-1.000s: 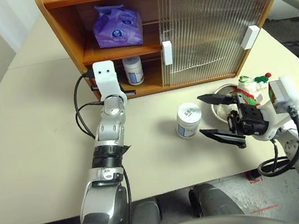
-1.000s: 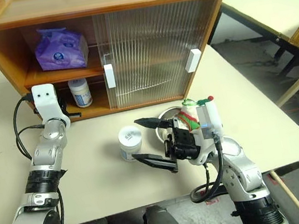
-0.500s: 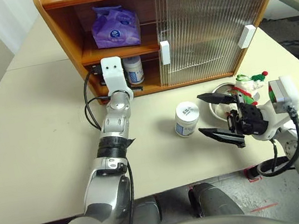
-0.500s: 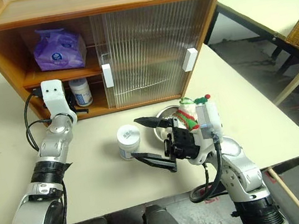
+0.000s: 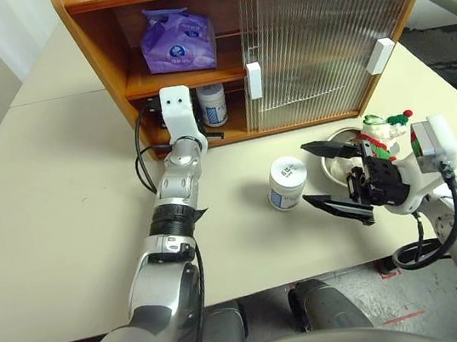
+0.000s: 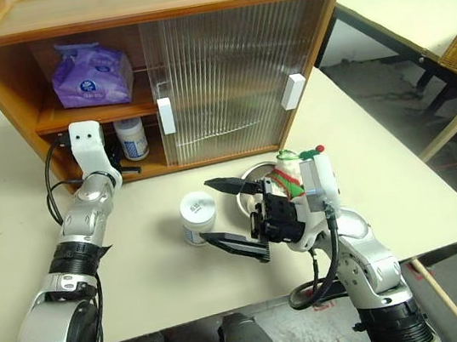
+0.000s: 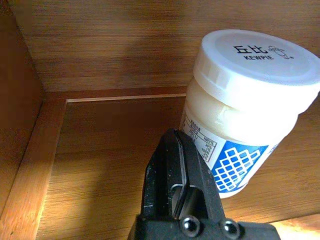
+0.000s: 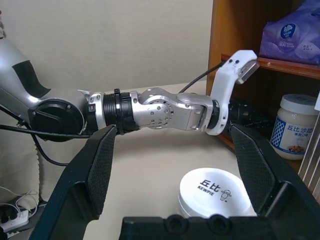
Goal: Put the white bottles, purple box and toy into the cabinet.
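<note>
We are crowding our closed left gripper [image 7: 181,200] against the white bottle [image 5: 213,104] on the cabinet [image 5: 100,61] shelf, risking tipping it, while our right gripper [image 5: 330,175] is hovering wide open and empty beside the bench's bottle [image 5: 286,183].

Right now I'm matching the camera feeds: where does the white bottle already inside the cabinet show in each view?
Left eye view: white bottle on the cabinet's lower shelf, beside the left gripper.
Right eye view: same shelf.
Left wrist view: close behind the shut fingers.
Right wrist view: beyond the left arm.
Shared landmark: purple box on the shelf above.
</note>
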{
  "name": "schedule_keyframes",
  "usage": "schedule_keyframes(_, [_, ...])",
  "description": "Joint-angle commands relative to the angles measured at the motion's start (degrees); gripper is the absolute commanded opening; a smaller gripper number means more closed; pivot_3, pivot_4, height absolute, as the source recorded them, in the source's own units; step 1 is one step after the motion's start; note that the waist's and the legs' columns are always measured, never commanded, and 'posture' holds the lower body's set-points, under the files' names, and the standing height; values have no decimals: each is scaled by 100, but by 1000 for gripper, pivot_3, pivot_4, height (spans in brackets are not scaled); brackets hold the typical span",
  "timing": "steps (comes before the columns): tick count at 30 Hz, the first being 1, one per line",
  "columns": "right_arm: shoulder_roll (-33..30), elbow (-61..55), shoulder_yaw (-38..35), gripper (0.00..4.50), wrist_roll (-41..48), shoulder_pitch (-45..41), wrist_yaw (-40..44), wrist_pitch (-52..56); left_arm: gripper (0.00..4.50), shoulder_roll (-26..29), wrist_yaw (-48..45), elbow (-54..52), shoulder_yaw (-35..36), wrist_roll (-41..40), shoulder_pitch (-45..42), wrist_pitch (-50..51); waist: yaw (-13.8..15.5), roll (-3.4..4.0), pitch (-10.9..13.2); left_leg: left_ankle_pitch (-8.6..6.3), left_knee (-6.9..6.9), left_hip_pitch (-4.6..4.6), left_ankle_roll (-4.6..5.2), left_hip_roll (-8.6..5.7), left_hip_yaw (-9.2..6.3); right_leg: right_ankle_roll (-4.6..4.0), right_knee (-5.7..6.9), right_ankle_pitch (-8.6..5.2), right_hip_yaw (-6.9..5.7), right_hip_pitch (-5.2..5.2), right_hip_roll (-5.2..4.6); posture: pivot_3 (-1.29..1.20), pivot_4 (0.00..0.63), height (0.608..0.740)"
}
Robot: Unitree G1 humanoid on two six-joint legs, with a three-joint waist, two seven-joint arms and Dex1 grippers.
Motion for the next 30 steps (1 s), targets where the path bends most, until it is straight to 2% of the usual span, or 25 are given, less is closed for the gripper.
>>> schedule_keyframes(1, [-12,-98,5,4500,-54,63,-14,-32,26,-24,-184,233,-131,21,-165,-121,-1,0,0,-1,0,0,1,0,0,2,0,1,0,0,-1,-172,71,740])
schedule_keyframes(12, [-54,-201,-44,4500,-42,177,-56,-42,26,-154,-624,649,-293,-7,-322,-466,-47,2,-2,-1,3,-1,2,-4,1,11,0,4,-2,3,-4,-193,58,740])
schedule_keyframes(20, [-66,-229,-51,4500,-32,213,-62,-39,26,-130,-577,579,-252,4,-283,-433,-123,3,-2,0,5,-1,3,-6,4,24,0,-2,-3,5,-3,-191,60,740])
schedule_keyframes(26, [-73,-179,-51,4500,-31,223,-42,-39,26,245,-618,-900,-166,-48,613,274,-249,6,-4,3,4,0,3,-6,7,43,0,-12,-2,5,1,-178,67,740])
schedule_keyframes(30, [-121,-65,-140,4500,25,216,-78,53,26,703,-1413,-2274,-242,-367,1493,685,-275,7,-5,5,1,-1,-1,-6,8,31,0,-16,-2,1,4,-169,70,740])
